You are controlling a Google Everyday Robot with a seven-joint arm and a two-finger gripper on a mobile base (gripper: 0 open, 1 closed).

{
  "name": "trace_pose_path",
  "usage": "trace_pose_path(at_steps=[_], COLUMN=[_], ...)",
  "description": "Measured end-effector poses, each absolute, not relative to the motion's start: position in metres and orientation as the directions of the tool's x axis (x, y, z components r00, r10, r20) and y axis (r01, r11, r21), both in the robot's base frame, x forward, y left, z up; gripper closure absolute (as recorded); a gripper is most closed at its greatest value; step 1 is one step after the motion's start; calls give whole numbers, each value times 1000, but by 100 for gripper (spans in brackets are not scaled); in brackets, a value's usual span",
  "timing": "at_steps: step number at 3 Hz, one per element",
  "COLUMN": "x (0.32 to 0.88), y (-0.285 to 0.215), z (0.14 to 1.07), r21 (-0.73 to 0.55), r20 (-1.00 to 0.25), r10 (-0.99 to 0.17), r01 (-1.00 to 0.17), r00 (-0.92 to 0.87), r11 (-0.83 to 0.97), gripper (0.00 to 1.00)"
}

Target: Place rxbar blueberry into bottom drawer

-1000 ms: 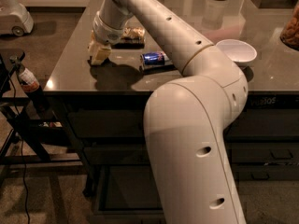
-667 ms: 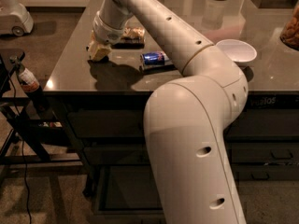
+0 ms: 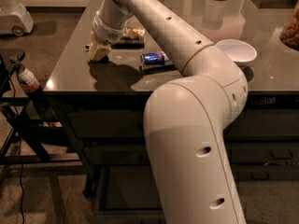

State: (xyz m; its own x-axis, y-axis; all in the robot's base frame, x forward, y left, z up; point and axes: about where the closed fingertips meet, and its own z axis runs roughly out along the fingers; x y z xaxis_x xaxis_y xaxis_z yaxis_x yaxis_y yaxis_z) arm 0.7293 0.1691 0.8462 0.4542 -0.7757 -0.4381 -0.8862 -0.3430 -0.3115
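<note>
**Gripper holds its spot by the snack bar; nothing lifted yet**

Almost nothing has moved over the last second, so read this as a pause at the pick, not progress. The gripper (image 3: pixel 99 51) sits low over the front left part of the table (image 3: pixel 70 76), in the same place as a second ago, with its tip at or very near the surface. You cannot tell from this view whether it is open or closed.

The snack bar (image 3: pixel 125 42) has not shifted either. It is at the gripper's fingertips, low over the table. The crinkly brown packet (image 3: pixel 134 32) lies apart from it, to the right and farther back. The can (image 3: pixel 154 58) lies on its side close by, nearer the table's front edge. The white bowl (image 3: pixel 236 51) stands well apart to the right.

For you, this means the gripper is at the bar and the whole carry is ahead. The bottom drawer (image 3: pixel 117 185) stands pulled out below the table with its dark inside showing, so the drop point looks ready. The awkward part, in my judgement, is the grasp. The bar is thin and flat, and the can is close enough to be nudged. Watch that the gripper lifts the bar alone.
</note>
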Motion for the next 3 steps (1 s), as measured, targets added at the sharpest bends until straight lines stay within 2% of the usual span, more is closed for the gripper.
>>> trace_pose_path(at_steps=[3], x=[711], y=[145], z=[862], r21=[-337], r20=[-411], r10=[-808], r01=[-894], r00=[422], r11=[-296], gripper=[100])
